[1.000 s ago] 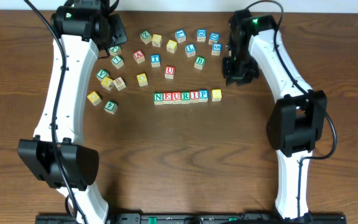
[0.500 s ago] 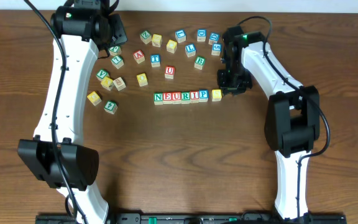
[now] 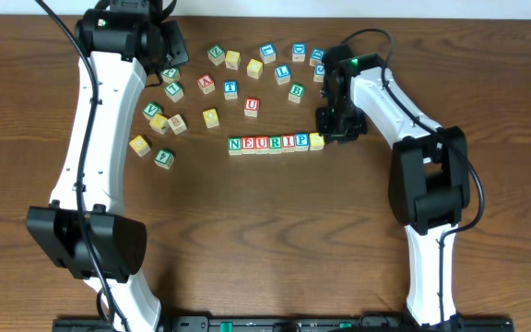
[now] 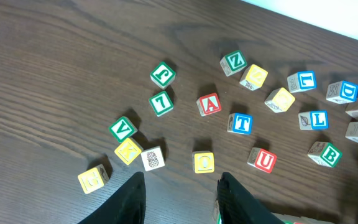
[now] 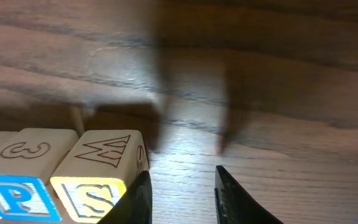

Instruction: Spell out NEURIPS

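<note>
Left fingers (image 4: 182, 186), slightly parted and empty, hang over loose cubes (image 4: 210, 104) at the back of the worktop (image 3: 247, 231). The row NEURIPS (image 3: 268, 143) lies mid-worktop; its yellow S cube (image 5: 98, 186) closes the right end, touching its neighbour. Right fingers (image 5: 182, 177), narrowly parted, hold nothing; one stands just beside S. Risk: a sideways or tilted withdrawal could catch S and skew it, and a further push could buckle the line. No containers in view.

Arms (image 3: 90, 120) white-shelled; black joints (image 3: 86, 242), black cables (image 3: 79, 65), green lights (image 3: 353, 63); pincer fingers (image 4: 132, 199) black.
</note>
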Tool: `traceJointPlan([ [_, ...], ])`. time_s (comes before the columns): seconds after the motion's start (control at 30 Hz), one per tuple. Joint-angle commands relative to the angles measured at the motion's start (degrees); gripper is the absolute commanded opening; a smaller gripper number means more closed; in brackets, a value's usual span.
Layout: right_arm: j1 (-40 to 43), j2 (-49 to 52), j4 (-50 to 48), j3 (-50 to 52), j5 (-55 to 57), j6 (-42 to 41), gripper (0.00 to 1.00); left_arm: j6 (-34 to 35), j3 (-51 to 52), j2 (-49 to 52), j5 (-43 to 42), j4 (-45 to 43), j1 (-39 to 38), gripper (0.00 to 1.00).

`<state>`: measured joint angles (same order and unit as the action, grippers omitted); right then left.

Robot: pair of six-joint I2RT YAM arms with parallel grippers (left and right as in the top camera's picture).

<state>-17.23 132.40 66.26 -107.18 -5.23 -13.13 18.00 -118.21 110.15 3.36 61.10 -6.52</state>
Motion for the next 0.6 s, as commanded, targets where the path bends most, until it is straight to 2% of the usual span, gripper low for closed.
traceJointPlan([
  [0.0,-1.2,0.3,-0.3,0.2,0.4,0.3,0.29,-0.6,-0.1,0.3,0.4,0.1,0.0,0.38],
  [0.57,-1.1,0.1,0.7,-2.4,0.4,0.3,0.28,-0.6,-0.2,0.3,0.4,0.1,0.0,0.38],
])
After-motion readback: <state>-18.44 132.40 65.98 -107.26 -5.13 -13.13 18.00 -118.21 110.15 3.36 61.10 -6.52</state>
